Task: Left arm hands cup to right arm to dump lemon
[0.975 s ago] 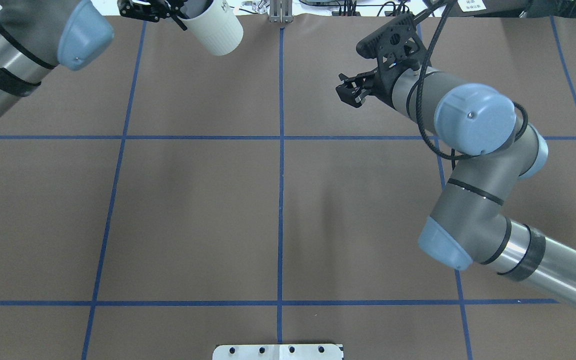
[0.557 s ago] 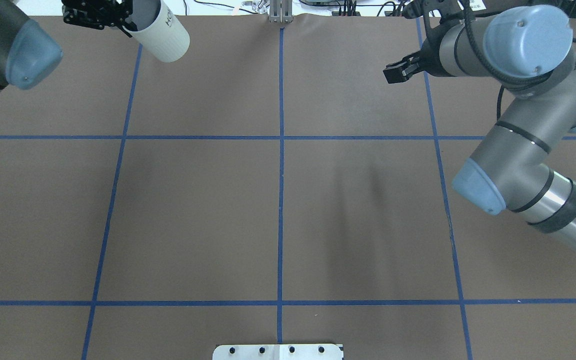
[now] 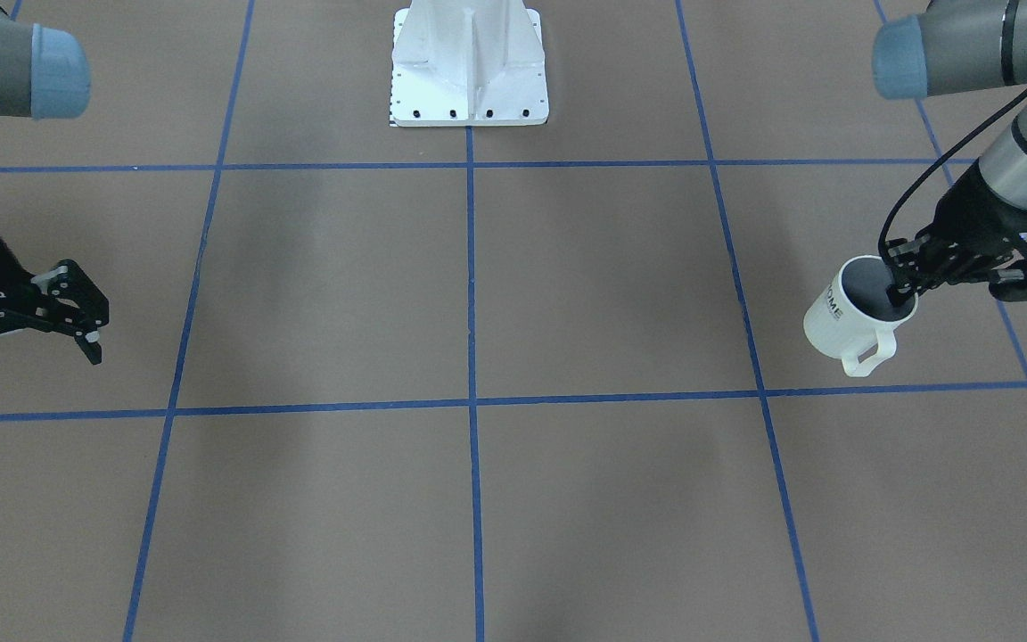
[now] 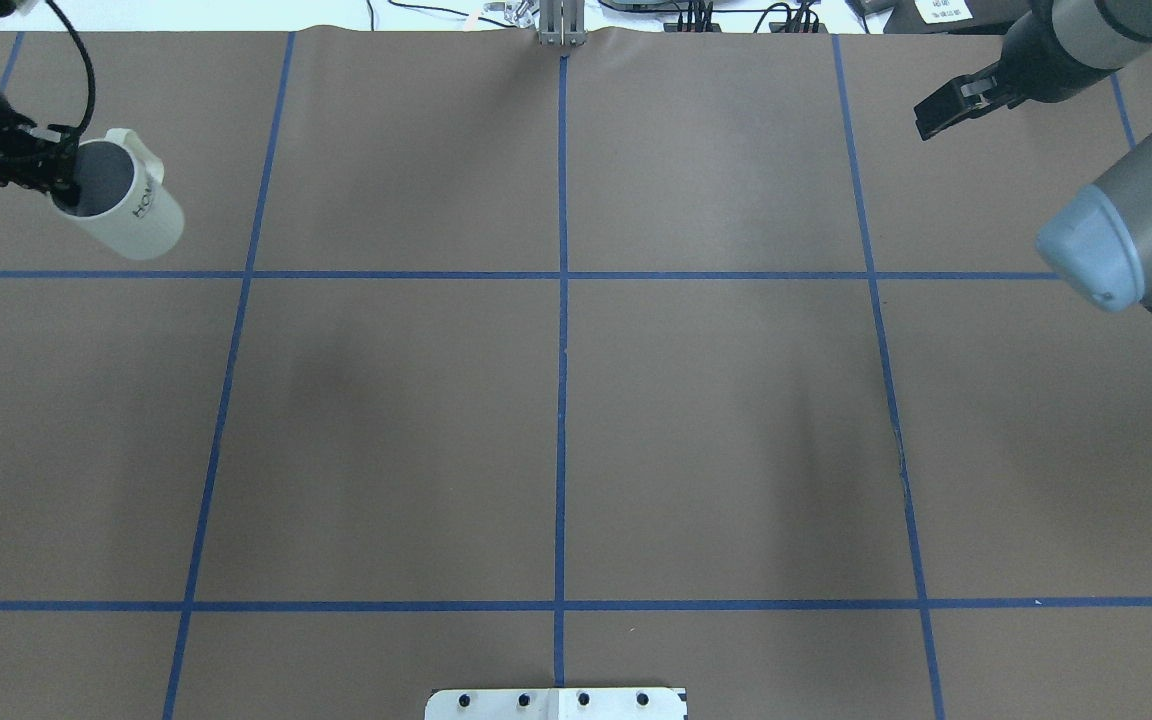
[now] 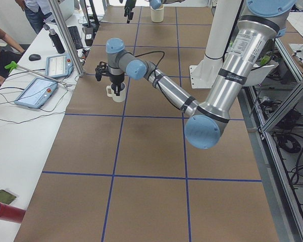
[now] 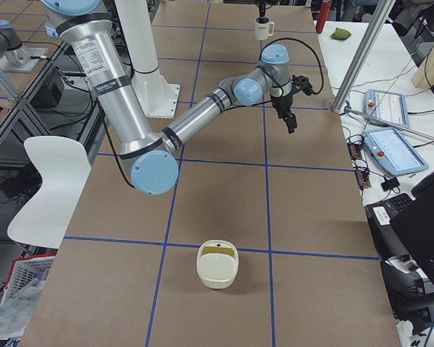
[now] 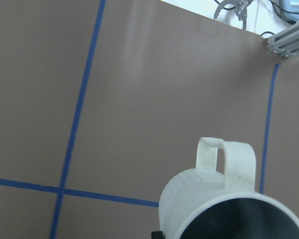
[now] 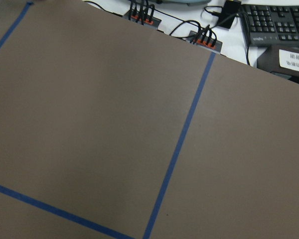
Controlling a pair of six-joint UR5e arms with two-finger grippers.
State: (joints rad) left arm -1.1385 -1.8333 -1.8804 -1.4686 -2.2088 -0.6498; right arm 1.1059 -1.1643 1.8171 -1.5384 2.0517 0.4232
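the left tool (image 4: 48,168) is clamped on the rim of the cup (image 4: 131,208), one finger reaching into the grey mouth and the other pressed on the outside wall. the cup hangs tilted, mouth turned back toward the left arm (image 5: 227,75), "home" lettering on its side and the loop handle (image 7: 226,159) pointing away from the robot. it sits over the far-left square of the counter (image 4: 386,400), just beyond the blue cross line. its dark inside is only partly seen, so i cannot tell whether the lemon lies in it.

the right tool (image 3: 35,367) has its fingers spread apart and holds nothing. it hangs over the far-right part of the counter, well apart from the cup, at the end of the right arm (image 4: 1126,240).

at the counter's end on the robot's right lies a cream container (image 6: 217,273) with a yellowish patch near its rim.
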